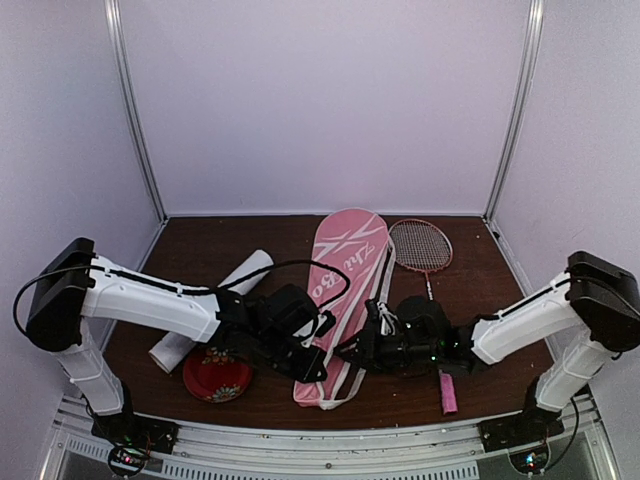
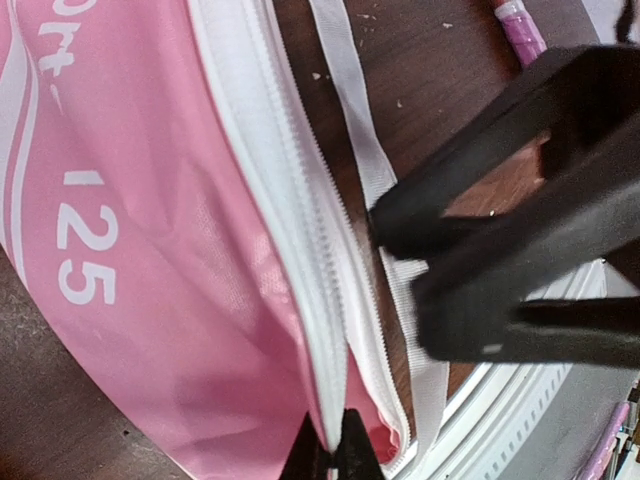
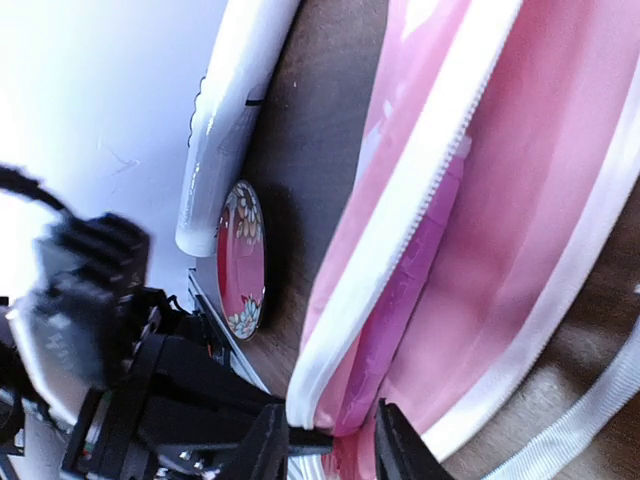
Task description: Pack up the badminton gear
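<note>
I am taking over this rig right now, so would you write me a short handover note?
Left gripper: shut on the zip edge of the pink bag, at its open end.
Right gripper: jaws apart beside the bag's white rim, no clear grip.
Things: a pink handle shows inside the bag. The second racquet lies on the table right of the bag, and the white tube left of it. Shuttlecocks are not in view.
Done: one racquet apparently in.
Left: second racquet, tube and shuttlecocks, then close the bag.
</note>
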